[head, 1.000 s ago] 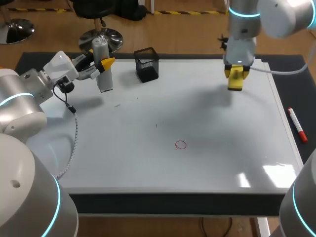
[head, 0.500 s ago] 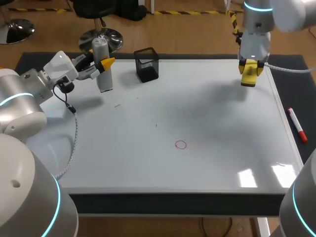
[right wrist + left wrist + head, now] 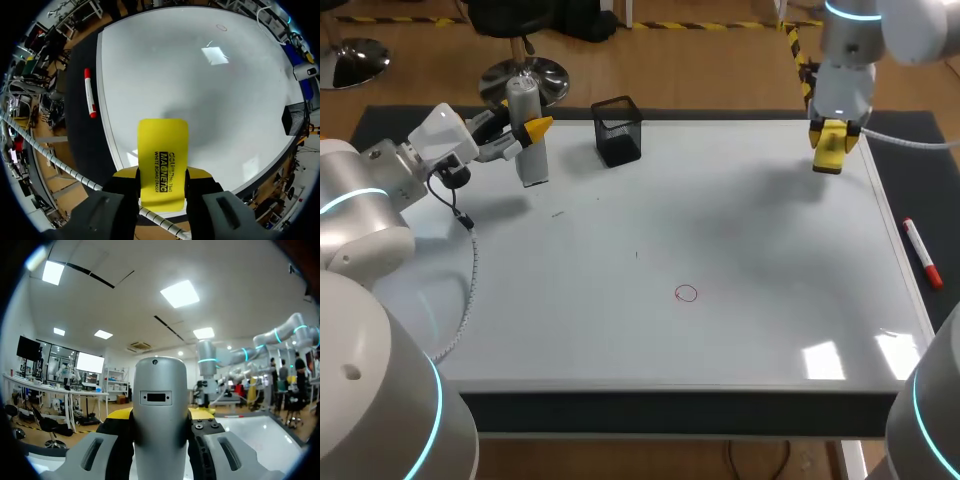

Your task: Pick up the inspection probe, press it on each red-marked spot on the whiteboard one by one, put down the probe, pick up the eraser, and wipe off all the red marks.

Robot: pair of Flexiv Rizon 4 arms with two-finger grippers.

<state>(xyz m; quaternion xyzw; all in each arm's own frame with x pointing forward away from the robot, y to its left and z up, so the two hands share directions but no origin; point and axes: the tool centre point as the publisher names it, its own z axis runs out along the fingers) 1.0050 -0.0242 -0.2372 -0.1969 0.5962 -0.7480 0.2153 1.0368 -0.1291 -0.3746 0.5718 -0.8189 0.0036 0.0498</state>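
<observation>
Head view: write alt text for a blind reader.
The right gripper holds a yellow eraser over the far right corner of the whiteboard; the left gripper holds the grey probe upright at its far left. One red circle marks the middle.

Probe and eraser both held, one red circle on the whiteboard.
The grey cylindrical probe [image 3: 528, 140] stood upright at the far left of the whiteboard [image 3: 740, 220], clamped in the left pincer [image 3: 160, 415]. The flat yellow eraser [image 3: 163, 150] hung in the right pincer [image 3: 829, 142] over the far right corner. A small red circle [image 3: 686, 293] lay near the middle, well apart from both.
</observation>
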